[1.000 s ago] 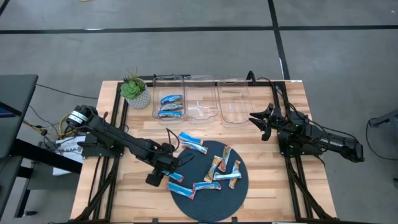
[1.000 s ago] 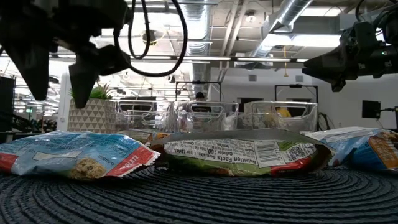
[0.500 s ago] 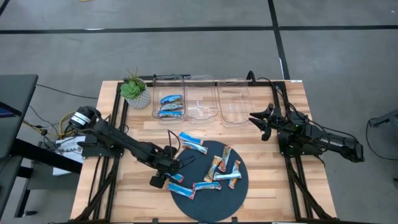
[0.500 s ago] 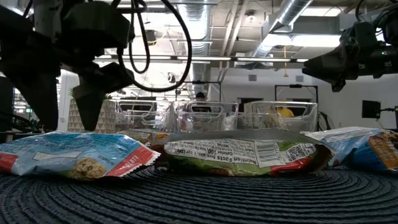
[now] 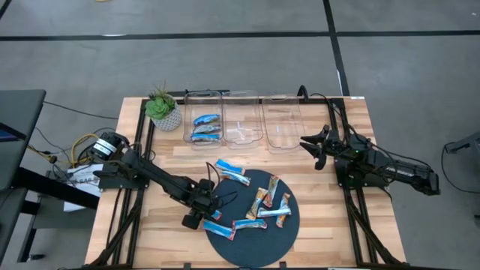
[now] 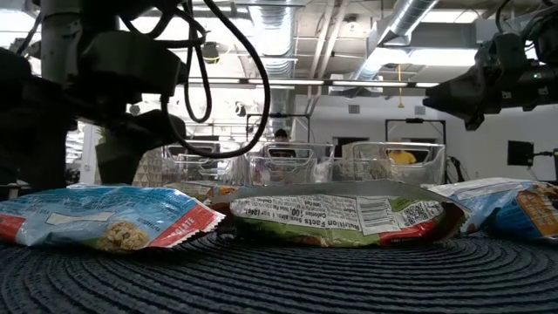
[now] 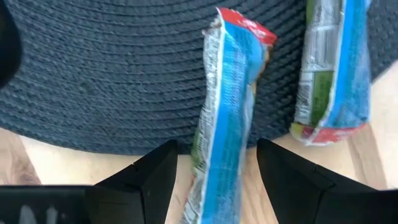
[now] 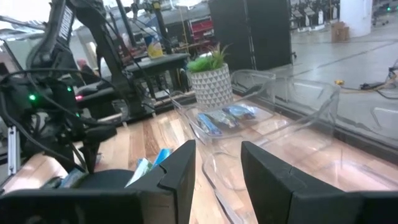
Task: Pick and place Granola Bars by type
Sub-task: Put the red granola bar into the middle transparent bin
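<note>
Left gripper [image 7: 214,180] spread, straddling blue bar [image 7: 225,118] at mat's [image 7: 93,81] eight o'clock edge; centre, then pinch squarely.

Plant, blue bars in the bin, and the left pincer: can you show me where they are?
Plant [image 5: 160,106]: high view, on its green leaves.
Blue bars in the bin [image 5: 205,127]: high view, between the two wrappers.
Left pincer [image 7: 216,165]: left wrist view, between its fingertips, astride a blue bar.

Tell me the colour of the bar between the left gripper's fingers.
The granola bar is bright blue and white with a red end, clearest in the left wrist view.
</note>
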`<state>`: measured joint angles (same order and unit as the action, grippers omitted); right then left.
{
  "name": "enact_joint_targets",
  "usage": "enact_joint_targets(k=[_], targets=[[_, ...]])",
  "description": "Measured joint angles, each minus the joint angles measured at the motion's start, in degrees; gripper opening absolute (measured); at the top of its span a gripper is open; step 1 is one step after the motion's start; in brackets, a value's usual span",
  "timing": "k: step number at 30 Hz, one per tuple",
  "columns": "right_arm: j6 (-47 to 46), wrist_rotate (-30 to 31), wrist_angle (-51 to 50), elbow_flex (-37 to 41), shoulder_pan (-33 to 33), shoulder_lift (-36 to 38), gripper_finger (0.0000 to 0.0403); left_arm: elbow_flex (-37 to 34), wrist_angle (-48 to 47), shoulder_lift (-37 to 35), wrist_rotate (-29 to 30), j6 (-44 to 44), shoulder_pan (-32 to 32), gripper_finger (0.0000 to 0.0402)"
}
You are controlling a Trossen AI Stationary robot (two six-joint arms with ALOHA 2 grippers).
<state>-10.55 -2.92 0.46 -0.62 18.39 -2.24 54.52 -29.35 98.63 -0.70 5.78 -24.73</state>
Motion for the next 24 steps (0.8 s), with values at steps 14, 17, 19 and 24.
enact_joint_targets(k=[14, 17, 19, 24], targets=[[0.00, -0.02, -0.01, 0.01, 0.00, 0.06, 0.0123, 0.00, -0.06, 0.00, 0.18, 0.64, 0.00, 0.0210], [0.00, -0.02, -0.01, 0.01, 0.00, 0.06, 0.0123, 0.00, -0.06, 0.00, 0.90, 0.66, 0.00, 0.0189], [0.00, -0.02, -0.01, 0.00, 0.00, 0.06, 0.0123, 0.00, -0.06, 0.00, 0.96, 0.66, 0.00, 0.0168], [0.00, -0.02, -0.01, 0.02, 0.00, 0.05, 0.0123, 0.00, -0.09, 0.00, 0.95, 1.16, 0.00, 0.0118]])
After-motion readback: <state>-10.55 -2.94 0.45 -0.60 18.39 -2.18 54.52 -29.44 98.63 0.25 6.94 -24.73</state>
